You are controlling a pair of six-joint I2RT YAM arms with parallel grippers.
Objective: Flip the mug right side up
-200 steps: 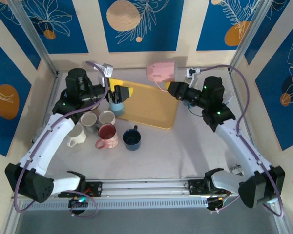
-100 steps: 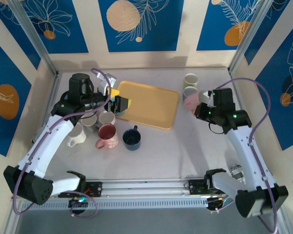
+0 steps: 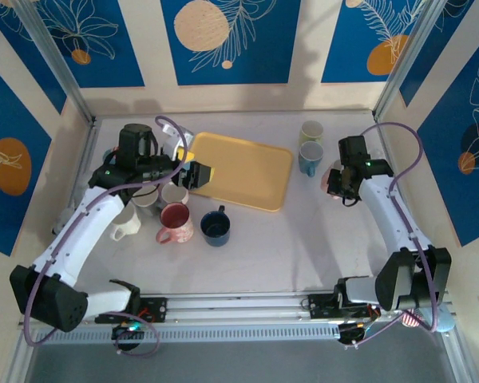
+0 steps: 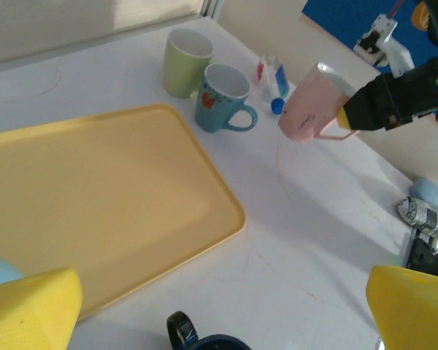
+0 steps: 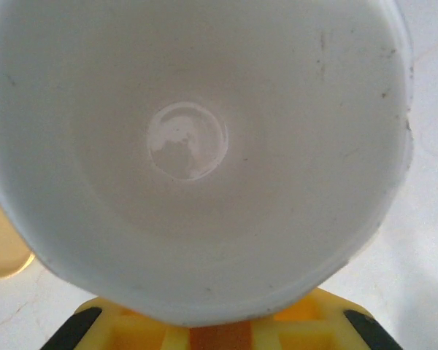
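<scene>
Tipping threatens if the right gripper point(image 4: 343, 120), clamped on the tilted pink mug point(image 4: 306, 113), lets go before its base sits flat; the left gripper point(image 3: 195, 174) stands wide.

A lab robot cell: aluminium frame post point(image 3: 58, 68), printed backdrop panels point(image 3: 255, 48), white table point(image 3: 303, 247).
</scene>
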